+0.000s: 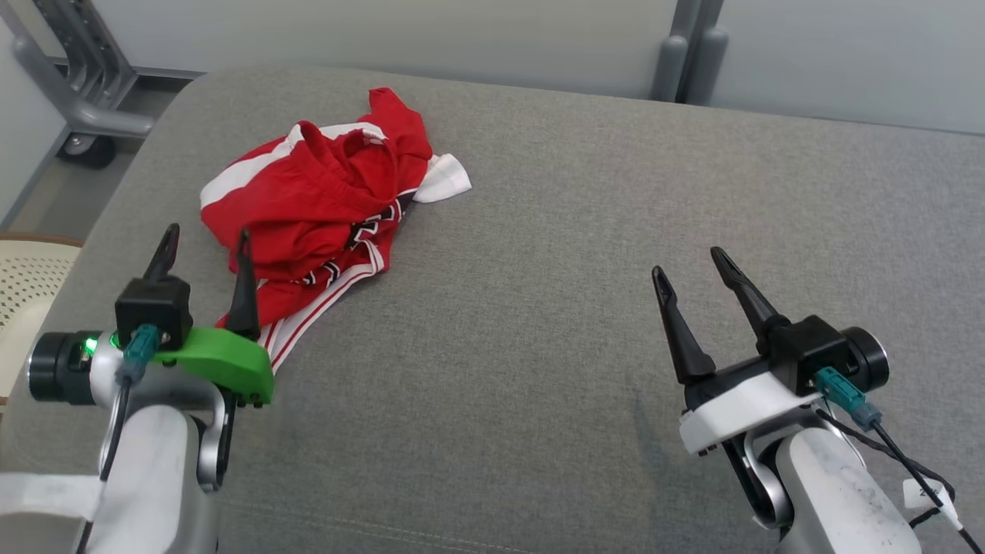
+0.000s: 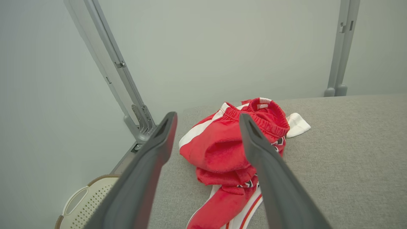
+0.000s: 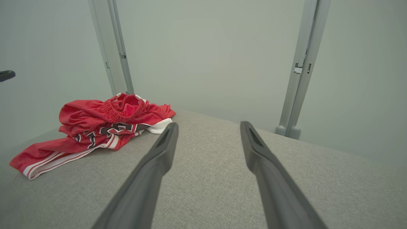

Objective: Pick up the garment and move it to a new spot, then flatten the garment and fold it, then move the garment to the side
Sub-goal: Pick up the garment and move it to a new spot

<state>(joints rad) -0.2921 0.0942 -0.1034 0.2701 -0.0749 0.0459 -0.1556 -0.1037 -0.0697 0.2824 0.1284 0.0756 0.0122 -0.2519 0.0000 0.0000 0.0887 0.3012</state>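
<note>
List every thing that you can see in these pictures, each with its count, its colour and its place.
garment: one, red with white stripes, crumpled on the cushion's far left
cushion: one, grey, under the garment
basket: one, cream, perforated, beside the cushion's left edge
frame posts: at least two, grey, behind the cushion
wheel: one, black, far left, under the frame
left gripper: one, dark, green mount, jaws open, near the garment
right gripper: one, dark, white mount, jaws open, over bare cushion
</note>
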